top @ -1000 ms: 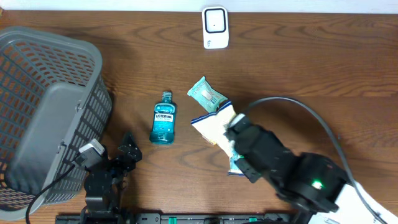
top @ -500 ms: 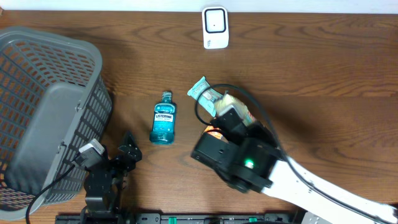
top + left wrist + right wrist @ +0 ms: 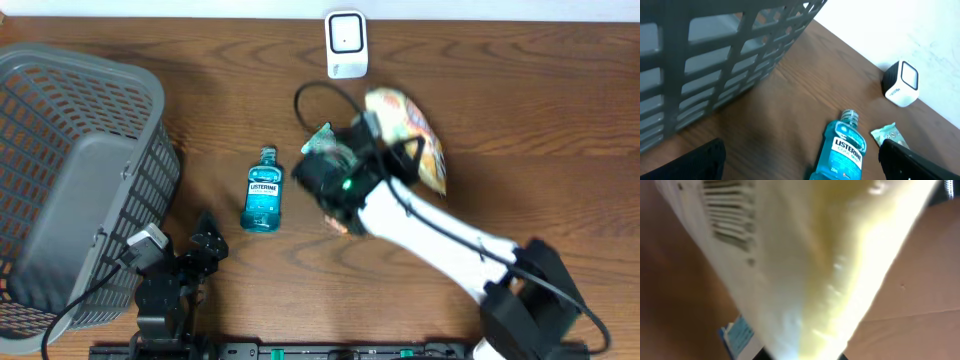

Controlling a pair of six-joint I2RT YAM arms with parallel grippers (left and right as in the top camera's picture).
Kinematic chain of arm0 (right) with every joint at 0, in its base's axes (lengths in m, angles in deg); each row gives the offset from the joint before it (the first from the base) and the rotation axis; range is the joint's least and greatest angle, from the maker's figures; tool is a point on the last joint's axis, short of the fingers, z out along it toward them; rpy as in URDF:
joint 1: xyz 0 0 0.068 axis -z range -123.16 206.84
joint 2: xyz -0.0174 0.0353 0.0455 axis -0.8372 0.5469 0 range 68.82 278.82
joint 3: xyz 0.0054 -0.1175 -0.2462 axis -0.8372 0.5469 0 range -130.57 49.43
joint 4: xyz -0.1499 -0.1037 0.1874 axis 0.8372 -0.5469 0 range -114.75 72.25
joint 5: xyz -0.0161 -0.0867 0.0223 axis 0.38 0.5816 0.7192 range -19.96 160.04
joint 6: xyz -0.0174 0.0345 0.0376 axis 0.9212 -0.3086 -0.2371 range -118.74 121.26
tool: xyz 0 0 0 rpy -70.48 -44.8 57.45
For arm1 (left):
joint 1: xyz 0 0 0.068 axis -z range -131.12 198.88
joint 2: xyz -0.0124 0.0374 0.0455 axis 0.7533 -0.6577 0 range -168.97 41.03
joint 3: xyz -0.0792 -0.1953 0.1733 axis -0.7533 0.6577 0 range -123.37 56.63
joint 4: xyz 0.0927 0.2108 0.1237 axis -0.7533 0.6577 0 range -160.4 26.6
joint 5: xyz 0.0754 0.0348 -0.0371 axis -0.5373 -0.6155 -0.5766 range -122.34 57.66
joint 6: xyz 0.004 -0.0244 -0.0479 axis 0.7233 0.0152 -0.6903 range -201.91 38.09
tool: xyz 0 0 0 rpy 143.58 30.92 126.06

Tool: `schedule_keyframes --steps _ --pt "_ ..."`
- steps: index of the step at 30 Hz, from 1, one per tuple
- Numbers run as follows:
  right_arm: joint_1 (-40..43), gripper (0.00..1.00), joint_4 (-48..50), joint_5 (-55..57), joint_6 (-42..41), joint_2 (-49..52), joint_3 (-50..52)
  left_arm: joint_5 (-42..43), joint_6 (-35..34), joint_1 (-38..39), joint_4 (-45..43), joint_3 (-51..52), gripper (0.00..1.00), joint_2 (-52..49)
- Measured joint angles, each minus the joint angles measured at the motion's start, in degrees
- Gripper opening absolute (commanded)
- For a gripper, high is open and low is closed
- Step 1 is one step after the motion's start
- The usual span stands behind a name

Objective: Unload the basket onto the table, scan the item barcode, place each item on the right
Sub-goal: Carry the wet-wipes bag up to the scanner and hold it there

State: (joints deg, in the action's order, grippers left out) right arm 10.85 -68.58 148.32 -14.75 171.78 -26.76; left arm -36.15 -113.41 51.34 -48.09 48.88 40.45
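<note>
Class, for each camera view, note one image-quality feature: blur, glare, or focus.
Overhead: evenly lit, the mouthwash bottle crisp, the snack bag slightly smeared. Left wrist: bottle sharp, white wall washed out. Right wrist: the bag fills the frame, blurred and glaring, its barcode unreadable.

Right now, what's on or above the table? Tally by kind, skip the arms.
grey basket: 1
mouthwash bottle: 1
scanner: 1
packets: 3, the green packet and a small orange one on the table and the snack bag held up near the scanner
Total: 6
Anything under the right arm is hidden.
</note>
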Motion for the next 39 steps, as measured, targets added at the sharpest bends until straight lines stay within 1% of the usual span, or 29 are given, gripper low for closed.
schedule_keyframes --steps 4,6,9,11,13,16,20,22,27,31,34,39 --pt "6.54 0.01 32.70 2.38 19.89 4.42 -0.22 -0.02 -0.02 0.00 0.07 0.00 0.98 -0.02" --pt "9.40 0.01 53.59 2.34 33.68 6.84 -0.17 0.00 0.00 0.00 0.04 -0.02 0.98 0.00" --pt "12.22 0.01 79.19 -0.04 56.13 10.05 -0.76 0.00 0.00 0.00 0.09 -0.02 0.98 0.00" --pt "13.22 0.01 90.55 -2.29 69.85 12.09 -1.05 0.00 0.00 0.00 0.07 -0.02 0.98 0.00" --pt "13.84 0.01 97.20 -4.90 81.85 14.40 -1.11 -0.02 0.00 0.00 0.07 -0.02 0.98 0.00" --pt "14.64 0.01 102.05 -9.64 96.43 19.98 -2.01 0.00 0.00 0.00 0.07 -0.02 0.98 0.00" --pt "15.82 0.01 102.99 -14.19 105.81 28.06 -4.35 -0.02 0.00 0.00 0.07 -0.02 0.98 0.00" --pt "16.35 0.01 103.75 -15.34 108.39 31.91 -6.93 -0.02 0.00 0.00 0.07 -0.02 0.98 0.00" --pt "16.96 0.01 104.69 -15.76 114.03 40.92 -19.74 -0.02 0.00 0.00 0.04 -0.02 0.98 0.00" --pt "16.87 0.01 104.72 -16.44 115.65 45.20 -29.20 -0.02 0.00 0.00 0.04 -0.02 0.98 0.00" --pt "16.85 0.01 102.95 -17.62 115.97 46.45 -32.50 -0.02 0.00 0.00 0.07 -0.02 0.98 0.00" --pt "16.85 0.01 102.73 -18.73 116.04 46.82 -32.89 -0.02 0.00 0.00 0.07 -0.02 0.98 0.00"
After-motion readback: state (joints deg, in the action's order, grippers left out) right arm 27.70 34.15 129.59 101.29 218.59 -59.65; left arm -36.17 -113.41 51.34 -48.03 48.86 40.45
